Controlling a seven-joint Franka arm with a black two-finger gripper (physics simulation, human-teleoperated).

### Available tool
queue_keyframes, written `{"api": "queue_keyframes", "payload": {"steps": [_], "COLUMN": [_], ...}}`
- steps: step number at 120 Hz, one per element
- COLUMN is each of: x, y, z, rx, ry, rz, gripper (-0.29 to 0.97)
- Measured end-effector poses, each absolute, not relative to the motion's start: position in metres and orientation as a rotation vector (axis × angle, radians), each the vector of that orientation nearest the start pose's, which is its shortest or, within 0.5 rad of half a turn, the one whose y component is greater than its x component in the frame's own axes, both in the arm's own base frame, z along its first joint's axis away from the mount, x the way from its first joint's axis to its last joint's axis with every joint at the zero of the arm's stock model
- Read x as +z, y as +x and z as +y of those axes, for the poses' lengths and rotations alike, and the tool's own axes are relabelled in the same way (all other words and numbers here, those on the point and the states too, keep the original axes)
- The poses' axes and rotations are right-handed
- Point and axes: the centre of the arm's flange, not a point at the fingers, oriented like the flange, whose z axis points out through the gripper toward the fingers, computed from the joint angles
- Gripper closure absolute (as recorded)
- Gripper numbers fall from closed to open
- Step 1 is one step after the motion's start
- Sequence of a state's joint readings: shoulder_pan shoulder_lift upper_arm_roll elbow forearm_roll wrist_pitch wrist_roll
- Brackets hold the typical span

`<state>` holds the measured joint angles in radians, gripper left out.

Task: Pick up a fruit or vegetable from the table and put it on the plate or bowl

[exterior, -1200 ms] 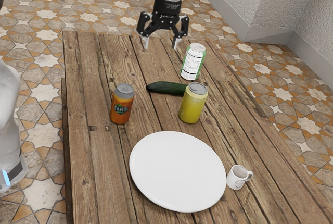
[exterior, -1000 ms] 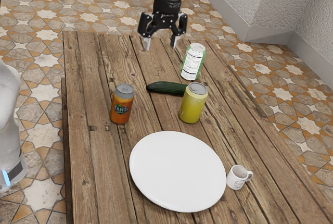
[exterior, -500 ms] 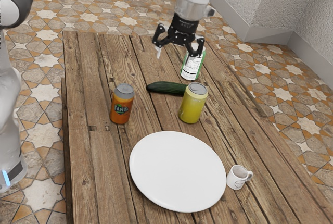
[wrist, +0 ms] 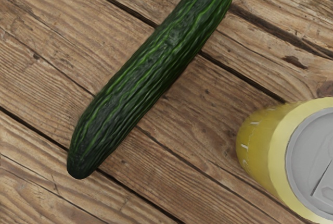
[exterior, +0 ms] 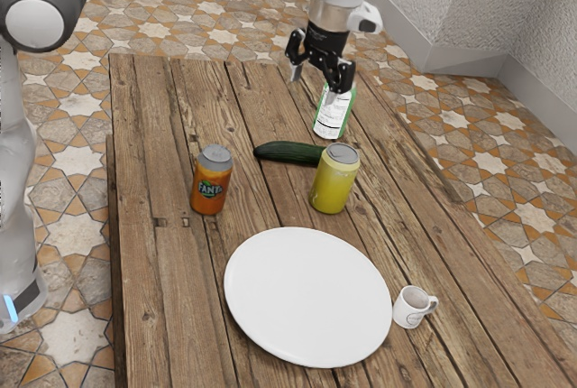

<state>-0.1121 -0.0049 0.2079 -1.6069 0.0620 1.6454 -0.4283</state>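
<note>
Exterior and wrist views of the pick-and-place scene. We see the end effector [exterior: 312, 78] hanging above the far part of the tabletop [exterior: 153, 135], its two fingers spread apart and holding nothing. In the exterior view it sits just in front of the top of a green-and-white can [exterior: 334, 110]. The cucumber [exterior: 288, 152] lies flat on the planks, between an orange soda can [exterior: 211, 180] and a yellow can [exterior: 334, 179]. In the wrist view we see the cucumber [wrist: 151, 73] lying diagonally across the plank seams, near the yellow can [wrist: 291, 156] but apart from it. The white plate [exterior: 307, 296] lies on the near part of the tabletop, well apart from the cucumber, with a small white mug [exterior: 412, 306] beside it.
</note>
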Motion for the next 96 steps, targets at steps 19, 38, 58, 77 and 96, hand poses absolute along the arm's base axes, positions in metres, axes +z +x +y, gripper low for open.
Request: {"api": "queue_keyframes", "payload": {"steps": [19,38,58,77,96], "x": [0.575,0.569,0.548,0.516,0.510], "y": [0.558,0.556,0.564,0.592,0.595], "z": [0.094,0.128,0.157,0.103,0.099], "rx": [-0.028,-0.053,-0.033,-0.056,-0.135], "ry": [-3.039,-3.057,-3.065,-3.099,-3.110], "rz": [-0.601,-0.461,-0.331,-0.033,0.089], "gripper": [0.00,0.00,0.00,0.00,0.00]}}
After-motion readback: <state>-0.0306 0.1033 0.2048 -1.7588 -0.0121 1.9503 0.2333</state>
